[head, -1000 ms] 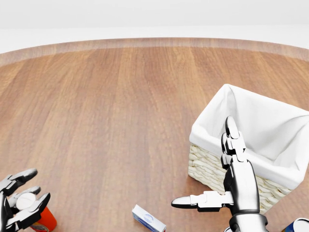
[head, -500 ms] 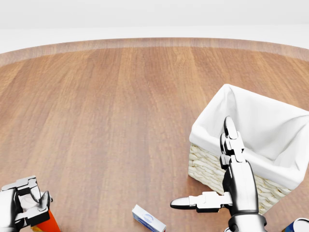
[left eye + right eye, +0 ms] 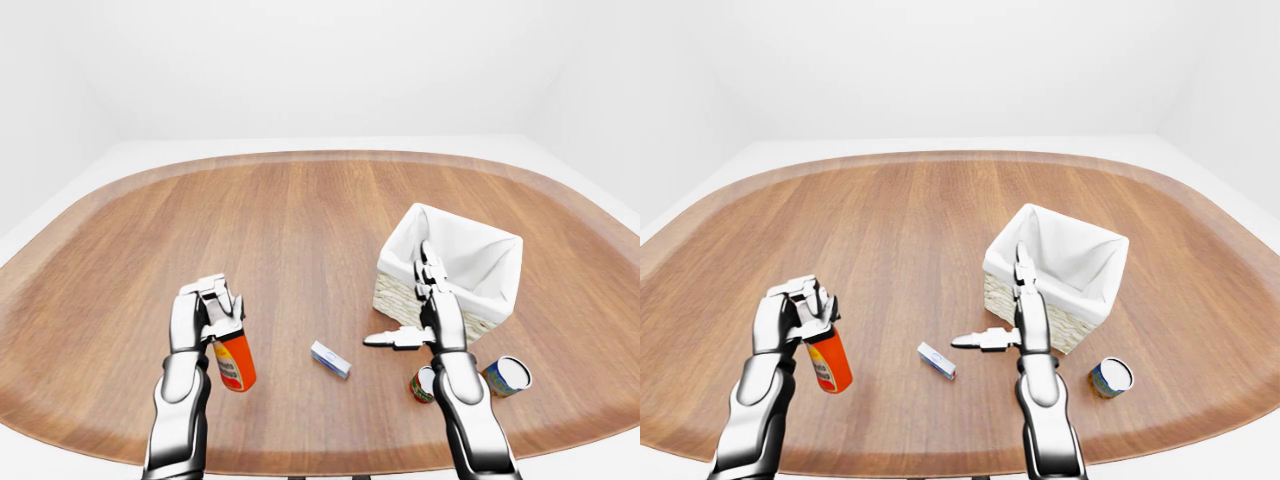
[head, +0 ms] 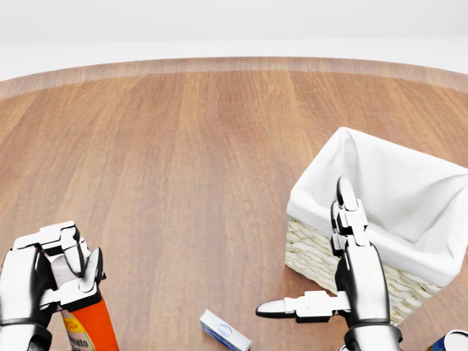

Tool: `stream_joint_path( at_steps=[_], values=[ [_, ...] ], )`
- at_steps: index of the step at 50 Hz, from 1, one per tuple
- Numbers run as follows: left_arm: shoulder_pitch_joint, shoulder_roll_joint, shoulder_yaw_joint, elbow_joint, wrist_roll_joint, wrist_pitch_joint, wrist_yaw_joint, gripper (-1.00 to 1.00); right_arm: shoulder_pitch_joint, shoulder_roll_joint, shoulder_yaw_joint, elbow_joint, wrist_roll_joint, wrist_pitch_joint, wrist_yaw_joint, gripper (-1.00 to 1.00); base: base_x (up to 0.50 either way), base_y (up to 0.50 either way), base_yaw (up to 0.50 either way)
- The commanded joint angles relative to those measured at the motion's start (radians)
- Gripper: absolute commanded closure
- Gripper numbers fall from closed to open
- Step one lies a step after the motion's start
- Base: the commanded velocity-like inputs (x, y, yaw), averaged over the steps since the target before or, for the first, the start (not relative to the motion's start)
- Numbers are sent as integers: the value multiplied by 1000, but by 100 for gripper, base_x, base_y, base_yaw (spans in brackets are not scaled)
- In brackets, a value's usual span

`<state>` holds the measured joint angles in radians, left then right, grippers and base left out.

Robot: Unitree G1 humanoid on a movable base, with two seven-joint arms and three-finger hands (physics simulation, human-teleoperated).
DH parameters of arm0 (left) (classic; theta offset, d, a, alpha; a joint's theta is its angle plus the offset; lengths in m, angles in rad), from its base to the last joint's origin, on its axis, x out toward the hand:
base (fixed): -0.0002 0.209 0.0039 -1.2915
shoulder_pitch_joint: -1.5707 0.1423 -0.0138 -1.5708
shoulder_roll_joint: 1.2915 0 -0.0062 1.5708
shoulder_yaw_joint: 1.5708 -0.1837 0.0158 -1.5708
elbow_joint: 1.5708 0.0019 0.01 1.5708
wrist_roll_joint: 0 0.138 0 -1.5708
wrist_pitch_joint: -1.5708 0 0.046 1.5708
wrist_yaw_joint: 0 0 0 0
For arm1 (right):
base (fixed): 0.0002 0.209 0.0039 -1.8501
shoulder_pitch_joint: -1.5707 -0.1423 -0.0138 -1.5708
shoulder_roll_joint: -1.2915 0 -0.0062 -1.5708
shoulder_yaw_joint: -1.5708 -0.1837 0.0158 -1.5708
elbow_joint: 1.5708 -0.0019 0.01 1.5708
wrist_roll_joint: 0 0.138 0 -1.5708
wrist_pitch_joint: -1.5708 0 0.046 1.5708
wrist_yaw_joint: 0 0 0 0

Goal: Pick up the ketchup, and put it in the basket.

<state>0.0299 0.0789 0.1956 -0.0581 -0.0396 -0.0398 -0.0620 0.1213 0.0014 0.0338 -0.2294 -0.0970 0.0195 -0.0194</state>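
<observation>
The left hand [image 3: 207,312] has its fingers wrapped tight around the top of the ketchup bottle [image 3: 235,363], holding it up off the wooden table [image 3: 300,220]. The bottle hangs a bit tilted under the hand, red-orange body with a label on the side, over the lower left part of the table in the left-eye view.

The right hand [image 4: 344,281] isn't holding anything. Its fingers are spread, two pointing up toward the top of the head view and the thumb sticking out flat to the left. It hangs right by the near wall of the basket [image 4: 314,252], overlapping it in the view, but whether it touches is hard to say.

That basket is a woven wicker one with a white cloth liner [image 3: 1065,250] draped over the rim, sitting on the right half of the table. The part of the inside that shows is just white cloth.

Between the two hands a small white and blue box [image 3: 330,359] lies flat on the table. Two small cans [image 3: 507,376] stand upright near the right arm at the lower right.
</observation>
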Motion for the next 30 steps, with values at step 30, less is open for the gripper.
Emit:
stream_joint_path(
  at_steps=[30],
  values=[
    [-164,-71,-177,-268,18,127,115,100,16,-1,3,-30,6,8,6,-100,0,0,0]
  ],
)
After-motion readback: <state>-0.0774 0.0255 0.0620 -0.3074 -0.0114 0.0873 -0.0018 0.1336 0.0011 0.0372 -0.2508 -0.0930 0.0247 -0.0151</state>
